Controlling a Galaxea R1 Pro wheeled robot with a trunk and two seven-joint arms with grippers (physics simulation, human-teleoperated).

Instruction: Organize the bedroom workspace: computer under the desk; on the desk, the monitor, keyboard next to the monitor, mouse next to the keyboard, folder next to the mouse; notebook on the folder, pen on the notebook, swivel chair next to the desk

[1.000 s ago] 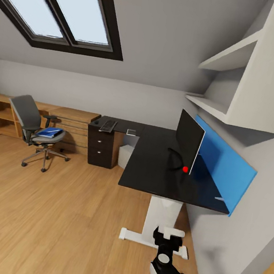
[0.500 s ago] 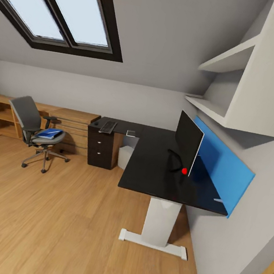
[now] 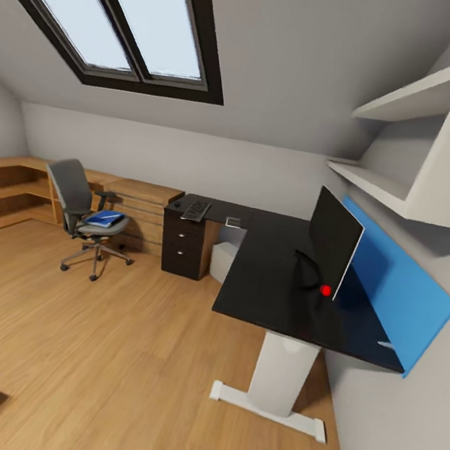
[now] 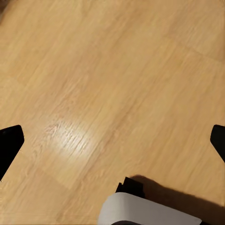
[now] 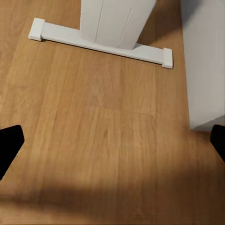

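Black L-shaped bench [image 3: 265, 290] on wood floor [image 3: 101, 351], under skylight [image 3: 122, 10]. Monitor [image 3: 332, 239] upright on bench, keyboard [image 3: 196, 210] at far end. Blue folder [image 3: 105, 217] on swivel chair [image 3: 81, 212], well apart. Left claw [image 4: 112, 140] and right claw [image 5: 112, 143] both spread wide over floor.

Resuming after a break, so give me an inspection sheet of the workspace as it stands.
Surface: black L-shaped desk, mostly bare.
Job's things: black flat monitor upright on desk; dark keyboard at far end; blue folder on grey swivel chair, away from desk.
Clutter: small object beside keyboard, too small to identify.
Grippers: left gripper and right gripper open, empty, over wooden floor.
Cables: nothing seen.
Surroundings: skylight, white wall shelves.
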